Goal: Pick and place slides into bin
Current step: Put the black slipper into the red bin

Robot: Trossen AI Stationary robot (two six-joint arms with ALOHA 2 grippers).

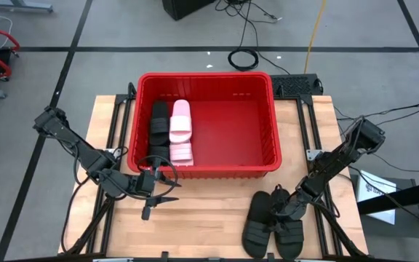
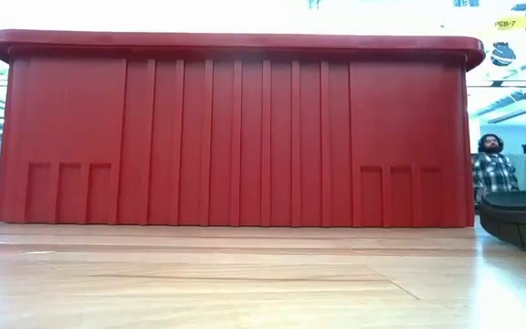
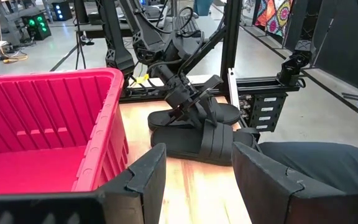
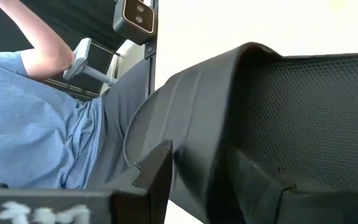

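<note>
While two black slides [image 1: 158, 126] and two pale pink slides [image 1: 181, 132] lie side by side along the left wall inside the red bin [image 1: 266, 93], two more black slides sit on the bare wood of the tabletop [image 1: 209, 218], near the bin's near right corner. These two lie just beside each other, the left one [image 1: 256, 222] and the right one [image 1: 291, 231], both outside the bin.

The right pincer [image 1: 285, 211] is down at this pair, with its fingers around the wide strap of the right black slide; in the right wrist view the strap [image 4: 210, 124] fills the gap between the two dark fingers, but the pincer is not yet clamped on that slide. In the left wrist view the same pincer [image 3: 188, 106] shows at the slides, which rest flat on the wood.

The left pincer [image 1: 153, 200] hangs over the tabletop just off the bin's near left corner, its fingers [image 3: 148, 180] apart and holding nothing.

From the low view the bin's ribbed near wall [image 2: 236, 137] fills most of the frame, with the edge of a black slide [image 2: 519, 219] at the right. A person in a plaid shirt [image 2: 493, 169] stands in the room beyond, and another person in a blue shirt [image 4: 36, 124] shows in the right wrist view.
</note>
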